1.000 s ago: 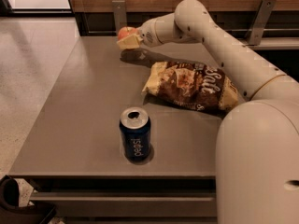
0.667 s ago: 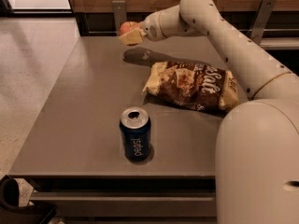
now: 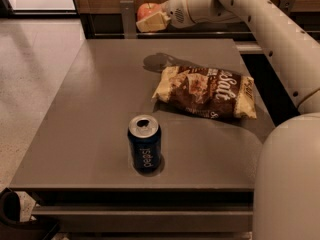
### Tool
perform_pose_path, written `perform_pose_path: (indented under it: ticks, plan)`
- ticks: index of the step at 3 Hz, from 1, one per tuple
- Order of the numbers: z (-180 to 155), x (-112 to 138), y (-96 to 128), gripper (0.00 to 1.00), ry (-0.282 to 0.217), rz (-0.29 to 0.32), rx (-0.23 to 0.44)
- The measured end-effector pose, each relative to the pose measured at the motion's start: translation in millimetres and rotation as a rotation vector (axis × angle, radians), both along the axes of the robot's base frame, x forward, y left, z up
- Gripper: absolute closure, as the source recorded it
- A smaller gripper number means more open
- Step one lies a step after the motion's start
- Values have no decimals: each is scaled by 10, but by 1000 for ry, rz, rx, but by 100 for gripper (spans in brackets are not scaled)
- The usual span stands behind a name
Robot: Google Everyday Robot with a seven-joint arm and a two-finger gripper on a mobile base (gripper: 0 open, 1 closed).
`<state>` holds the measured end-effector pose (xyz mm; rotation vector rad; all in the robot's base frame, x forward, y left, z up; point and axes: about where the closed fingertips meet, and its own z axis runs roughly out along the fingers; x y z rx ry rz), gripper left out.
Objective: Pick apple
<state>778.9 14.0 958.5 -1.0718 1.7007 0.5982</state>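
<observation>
1. The gripper (image 3: 152, 18) has risen higher than a second ago, and the apple (image 3: 147, 8) went up with it. The apple now hangs clear above the far edge of the table (image 3: 90, 109).
2. The fingers are clamped on the apple, so the pick seems nearly done.
3. The Pepsi can (image 3: 144, 144) stands opened; its inside is not visible. The chip bag (image 3: 205, 91) lies closed.

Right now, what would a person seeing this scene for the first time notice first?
The white claw holds a small round reddish apple in the air above the far edge of the grey table. On it, a crinkled brown-and-cream chip bag lies right of centre, and an opened blue soda can stands upright near the front edge.
</observation>
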Motion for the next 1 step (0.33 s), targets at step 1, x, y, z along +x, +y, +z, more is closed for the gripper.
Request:
perform_pose_path:
  ticks: [1]
  plan:
    - [0,0,0,100,0,0,0]
